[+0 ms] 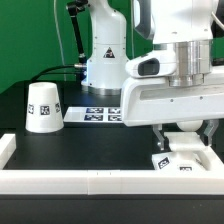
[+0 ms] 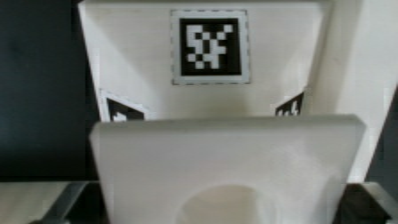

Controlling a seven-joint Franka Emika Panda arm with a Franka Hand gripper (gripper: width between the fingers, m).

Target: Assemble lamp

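The lamp base (image 1: 181,157) is a flat white square part with black-and-white tags, lying on the black table at the exterior view's right, close to the front wall. In the wrist view its tagged top (image 2: 210,48) and its raised block with a round socket (image 2: 231,165) fill the picture. My gripper (image 1: 186,137) is down over the base, with the fingers (image 2: 50,206) pressed against both sides of the raised block. The tapered white shade (image 1: 42,107) stands upright at the exterior view's left, far from the gripper. The bulb is just behind the gripper fingers in the exterior view.
The marker board (image 1: 103,115) lies flat at the table's back middle, in front of the arm's pedestal (image 1: 105,60). A low white wall (image 1: 90,180) runs along the front edge and turns up at the left side (image 1: 8,146).
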